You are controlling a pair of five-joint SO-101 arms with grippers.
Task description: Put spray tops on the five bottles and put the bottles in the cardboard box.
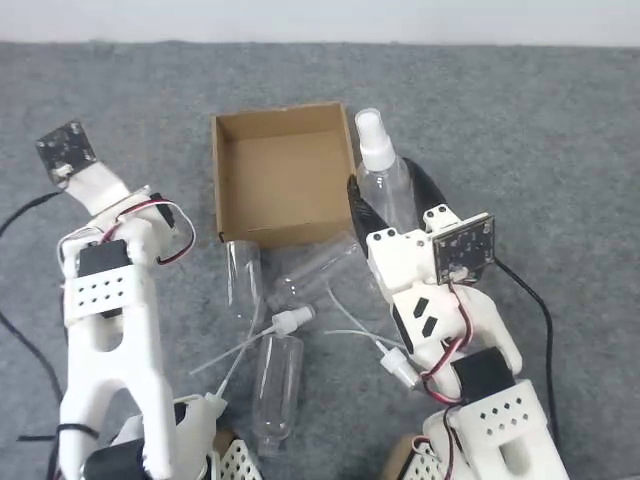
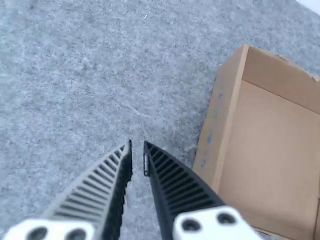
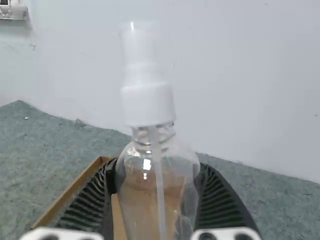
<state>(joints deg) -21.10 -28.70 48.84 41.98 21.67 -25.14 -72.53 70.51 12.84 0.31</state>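
Bottle [image 1: 385,180] with spray top fitted: upright, just beside cardboard box [image 1: 225,180], probably staged for lowering in | right gripper [image 3: 157,175]: clamped on bottle body, top left free | left gripper [image 2: 137,147]: fingers almost together, empty, above mat [image 2: 75,75] beside box | writing: none legible; faint blue specks on box wall, possibly print

bottle [image 3: 150,200]: clear glossy plastic; spray top [image 3: 147,102]: white plastic; cardboard box [image 1: 285,175]: matt brown card; table [image 1: 550,120]: grey rough felt

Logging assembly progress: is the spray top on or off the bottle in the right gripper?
On. The bottle wears a white spray top, dip tube visible inside; the right gripper clamps its body.
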